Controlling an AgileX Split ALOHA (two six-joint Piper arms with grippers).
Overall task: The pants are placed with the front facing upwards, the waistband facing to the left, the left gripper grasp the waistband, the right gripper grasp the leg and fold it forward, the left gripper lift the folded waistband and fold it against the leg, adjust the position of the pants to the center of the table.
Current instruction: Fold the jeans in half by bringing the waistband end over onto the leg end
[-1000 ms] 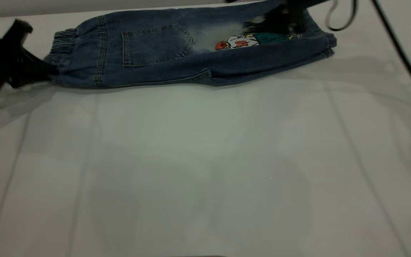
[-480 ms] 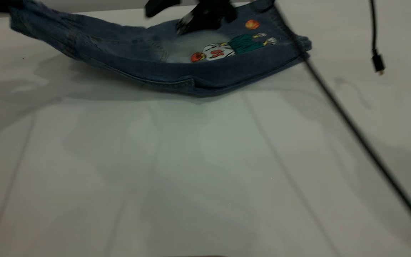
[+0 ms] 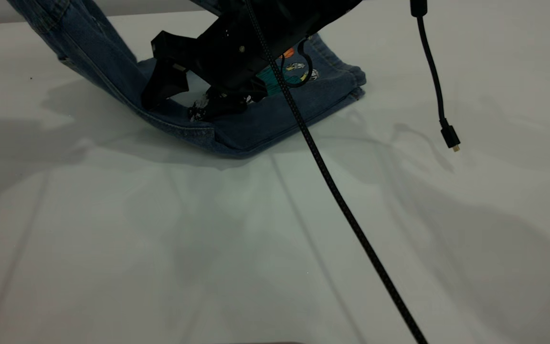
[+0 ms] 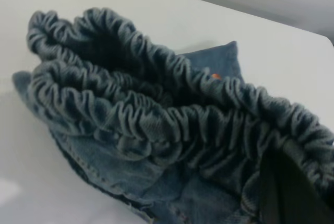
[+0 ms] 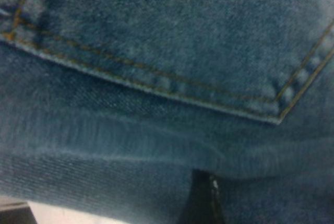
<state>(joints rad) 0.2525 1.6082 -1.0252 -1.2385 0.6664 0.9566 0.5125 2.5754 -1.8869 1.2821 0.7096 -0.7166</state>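
A white table [image 3: 275, 248] fills the room's view, and small blue denim pants [image 3: 265, 126] lie toward its far side, already doubled lengthwise. Their leg end rests flat on the tabletop, showing part of a colourful cartoon print [image 3: 299, 71]. The other end rises steeply up and away to the left, out of sight at the top edge, so the cloth bends in a sharp crease where it leaves the table.

The right gripper [image 3: 194, 93] presses down on the flat part just beside that crease, apparently pinning the legs so the raised half can swing over them. Its fingers are partly open. A black braided cable [image 3: 332, 186] runs diagonally across the table from it, and a second loose cable [image 3: 435, 86] dangles with a plug at its end.

The left gripper itself is not visible in the room's view. Its wrist camera looks closely onto the gathered elastic waistband [image 4: 172, 114], bunched in ruffled layers, which suggests it holds that end aloft.
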